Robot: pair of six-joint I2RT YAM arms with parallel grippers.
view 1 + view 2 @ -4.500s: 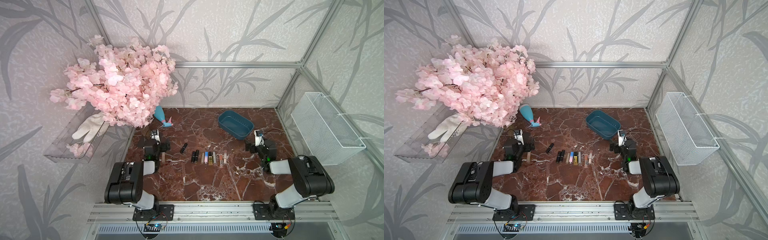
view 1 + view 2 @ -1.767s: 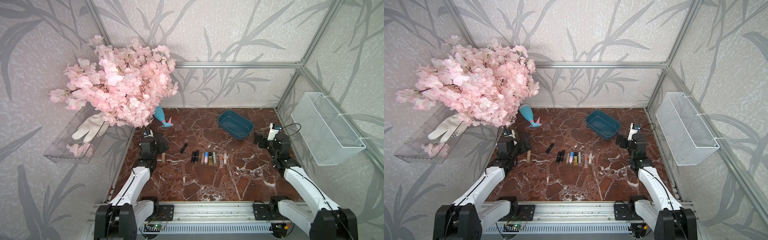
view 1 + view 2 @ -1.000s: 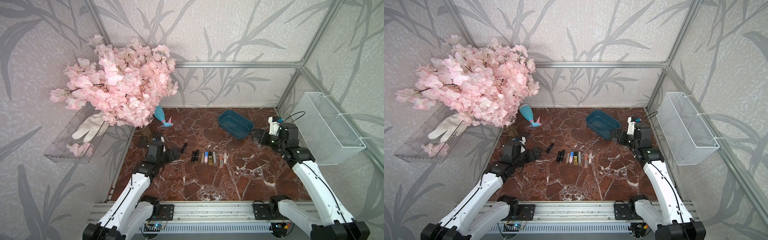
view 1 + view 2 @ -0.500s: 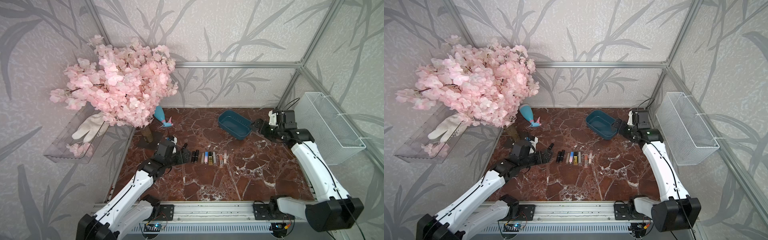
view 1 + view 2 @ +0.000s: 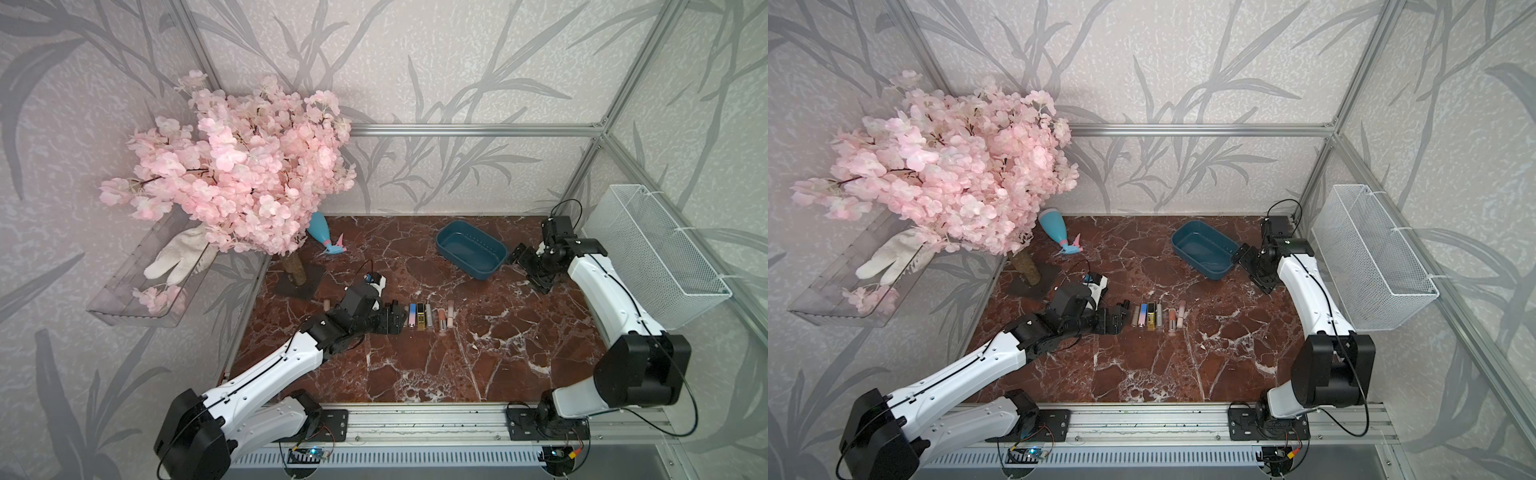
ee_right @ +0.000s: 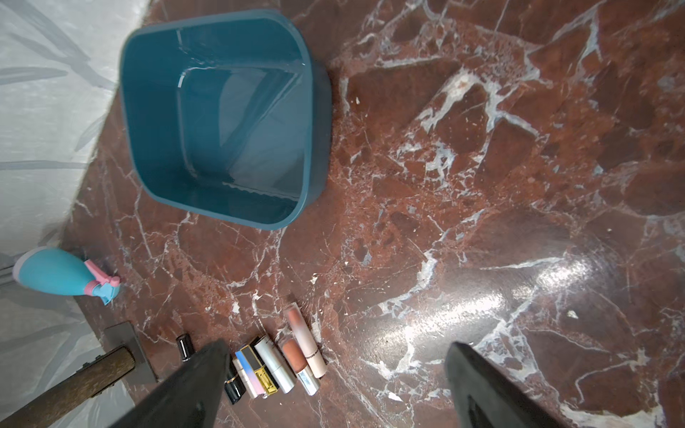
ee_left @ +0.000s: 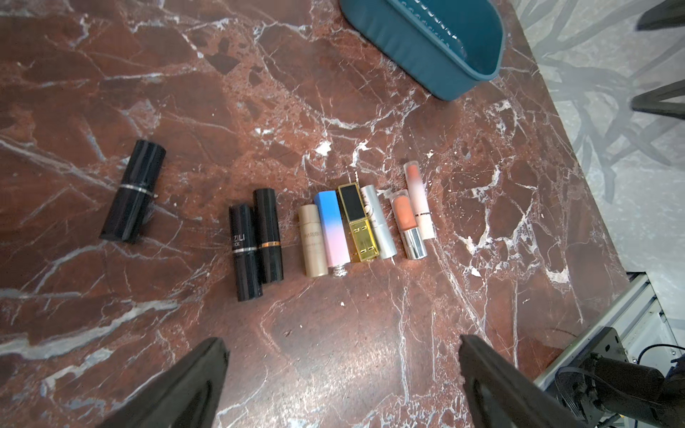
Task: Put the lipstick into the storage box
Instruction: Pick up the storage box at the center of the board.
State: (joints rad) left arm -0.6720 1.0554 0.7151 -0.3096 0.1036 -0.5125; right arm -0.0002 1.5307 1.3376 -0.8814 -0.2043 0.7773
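Both arms have unfolded from their tucked rest by the front rail. Over the last half second the left gripper (image 5: 394,319) has slid from beside the tree (image 5: 232,174) out to the left end of the lipsticks (image 5: 420,316), while the right gripper (image 5: 529,271) has risen a little beside the box (image 5: 459,264). In both top views the left gripper covers the black tubes at that end of the row; whether it touches them cannot be told from there. Its wrist view shows the jaws spread wide with only bare table (image 7: 333,370) under the gap. The row lies ahead of it: a lone black lipstick (image 7: 133,192) set apart, then two black ones side by side. After them come beige, blue-pink, gold and silver tubes packed close, and two peach ones at the far end. All lie flat on the table, none in the box. The box sits toward the back right, well apart from the row, and its floor shows bare in the right wrist view. The right gripper hovers just off the box's right end, its jaws also wide and holding nothing. A spray bottle (image 5: 320,230) lies by the tree, and a basket (image 5: 660,253) hangs on the right wall.
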